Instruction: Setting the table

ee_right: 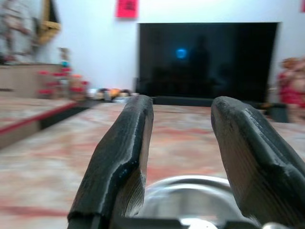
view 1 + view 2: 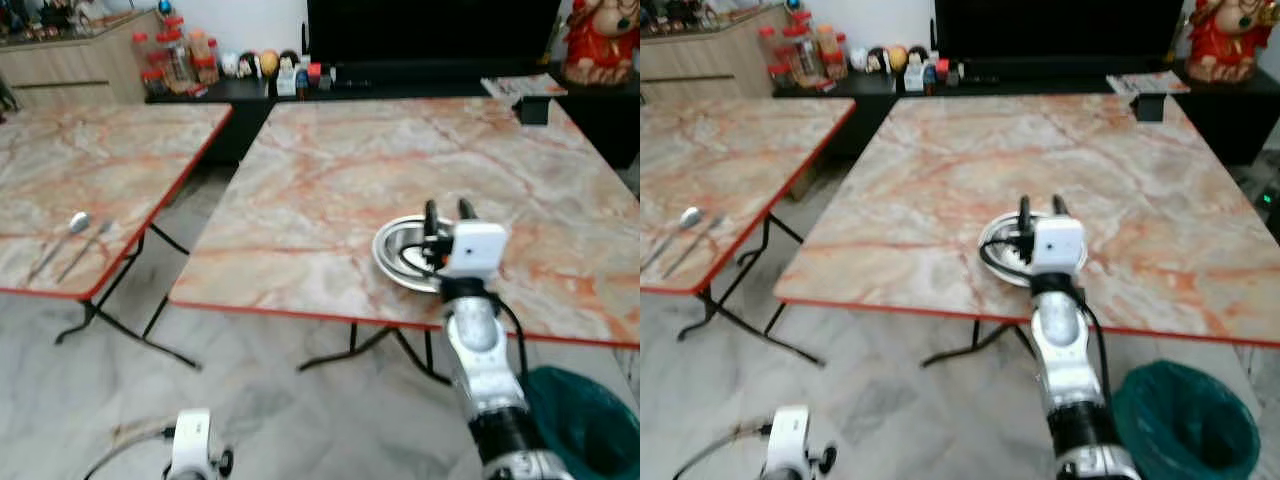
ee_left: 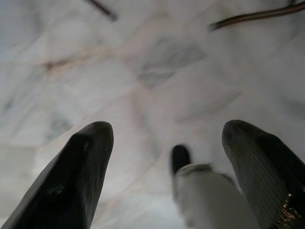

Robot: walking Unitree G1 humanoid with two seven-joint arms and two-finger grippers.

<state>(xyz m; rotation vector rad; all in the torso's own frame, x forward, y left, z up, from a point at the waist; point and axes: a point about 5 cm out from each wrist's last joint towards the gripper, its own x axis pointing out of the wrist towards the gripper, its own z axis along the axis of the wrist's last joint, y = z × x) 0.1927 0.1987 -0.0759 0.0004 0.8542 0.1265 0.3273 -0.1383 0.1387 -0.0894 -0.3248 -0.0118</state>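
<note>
Bowl (image 2: pixel 405 255) on near worktop (image 2: pixel 330 190), close to front edge | right hand (image 2: pixel 447 209) over bowl, fingers apart, empty | left hand (image 3: pixel 167 143) low over floor, fingers apart | spoon (image 2: pixel 62 240) on left worktop (image 2: pixel 90 160)
</note>
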